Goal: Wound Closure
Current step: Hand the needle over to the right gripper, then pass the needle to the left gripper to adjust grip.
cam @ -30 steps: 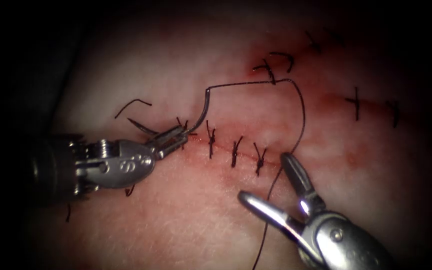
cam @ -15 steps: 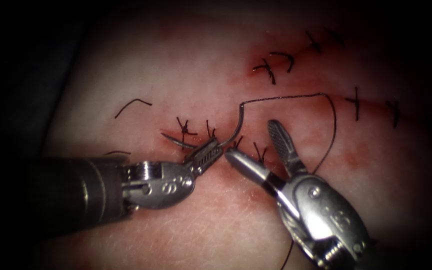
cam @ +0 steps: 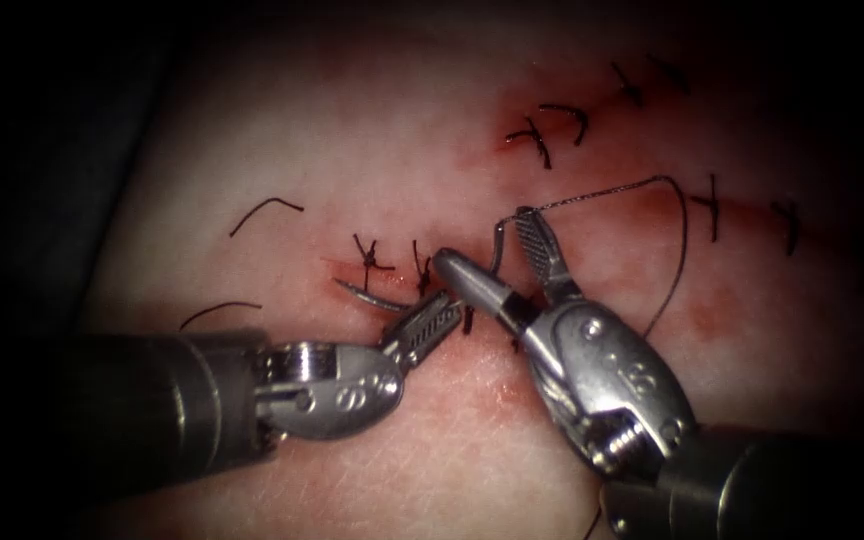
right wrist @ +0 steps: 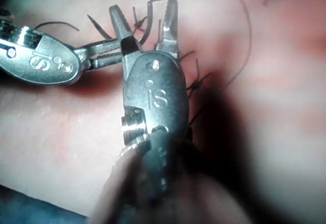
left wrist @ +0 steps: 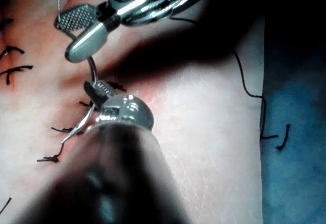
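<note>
Both tools carry a stamped mark that reads like "IS" with small dots beside it, clearest on the right tool's body in the right wrist view.

The left claw (cam: 430,318) is pressed together on the needle (cam: 377,298), pinching it near the middle of its curve. The needle's long axis runs roughly left to right along the line of the cut (cam: 472,312): one end points out to the left, lying low over the tissue (cam: 372,130) beside a knotted stitch (cam: 370,258), while the other half curves upward on the right toward the end that carries the thread (cam: 652,195). The needle is held just above the tissue; whether its left tip touches the surface cannot be told.

The right claw (cam: 492,255) is spread wide and holds nothing, its two jaws standing on either side of the needle's upturned end. The thread leaves that end, arcs up and right, then drops behind the right tool. Finished stitches cross the cut, and red fluid (cam: 512,140) stains the tissue.
</note>
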Robot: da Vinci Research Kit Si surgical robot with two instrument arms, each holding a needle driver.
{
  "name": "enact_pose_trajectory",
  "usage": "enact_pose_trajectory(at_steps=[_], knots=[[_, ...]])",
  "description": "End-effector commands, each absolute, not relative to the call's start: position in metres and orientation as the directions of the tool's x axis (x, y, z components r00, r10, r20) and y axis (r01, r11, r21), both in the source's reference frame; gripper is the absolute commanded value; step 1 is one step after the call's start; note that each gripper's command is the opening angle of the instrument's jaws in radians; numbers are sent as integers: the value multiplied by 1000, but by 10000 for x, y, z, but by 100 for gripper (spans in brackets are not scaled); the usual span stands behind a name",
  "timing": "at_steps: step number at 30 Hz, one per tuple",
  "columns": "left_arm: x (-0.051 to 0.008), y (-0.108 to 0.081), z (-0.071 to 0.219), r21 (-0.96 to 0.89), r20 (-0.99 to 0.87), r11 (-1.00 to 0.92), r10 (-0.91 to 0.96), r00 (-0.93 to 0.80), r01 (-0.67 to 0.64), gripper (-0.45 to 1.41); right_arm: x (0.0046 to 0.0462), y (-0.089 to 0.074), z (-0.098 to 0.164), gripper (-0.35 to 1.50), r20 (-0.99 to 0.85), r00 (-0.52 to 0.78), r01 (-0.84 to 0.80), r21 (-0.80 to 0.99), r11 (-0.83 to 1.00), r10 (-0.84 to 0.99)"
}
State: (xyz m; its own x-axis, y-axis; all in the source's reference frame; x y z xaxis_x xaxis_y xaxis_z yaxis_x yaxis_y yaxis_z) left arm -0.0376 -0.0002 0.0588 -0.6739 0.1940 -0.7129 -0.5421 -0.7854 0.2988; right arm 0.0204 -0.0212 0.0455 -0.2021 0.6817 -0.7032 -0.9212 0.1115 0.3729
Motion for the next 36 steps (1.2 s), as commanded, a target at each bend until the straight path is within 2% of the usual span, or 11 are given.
enact_pose_trajectory(at_steps=[1, 4, 6, 7, 8, 9, 17, 20, 24, 29, 36], knots=[[-381, -4, 594, 298, -714, -787, 193, -673, -541, -45, 210, -219, 465, 78, -703, -199, -921, 372, 115, 683], [-383, -5, 593, 298, -716, -787, 190, -672, -540, -45, 210, -219, 466, 81, -699, -201, -920, 375, 112, 687], [-386, -6, 593, 304, -715, -787, 184, -675, -536, -45, 212, -220, 465, 46, -699, -201, -922, 372, 110, 686], [-387, -6, 593, 304, -716, -787, 182, -674, -536, -45, 213, -219, 465, 20, -699, -201, -922, 372, 108, 686], [-388, -7, 593, 305, -717, -787, 181, -674, -536, -45, 214, -219, 464, -23, -699, -201, -922, 372, 108, 687], [-389, -7, 593, 306, -716, -787, 181, -674, -536, -45, 214, -219, 463, -35, -697, -200, -922, 371, 108, 688], [-389, -10, 593, 309, -716, -786, 178, -675, -535, -45, 211, -214, 459, -35, -704, -158, -947, 306, 95, 692], [-390, -10, 592, 303, -721, -787, 179, -669, -538, 0, 207, -211, 460, -35, -725, -104, -952, 271, 143, 681], [-385, -8, 585, 236, -771, -832, 154, -617, -503, 21, 198, -206, 462, -35, -766, 26, -934, 210, 289, 642], [-375, 8, 569, 90, -782, -911, 185, -595, -401, 24, 182, -203, 463, -35, -793, 123, -863, 211, 459, 596], [-364, 38, 558, -66, -797, -966, 203, -569, -251, 5, 171, -202, 464, -35, -834, 242, -738, 174, 652, 495]])
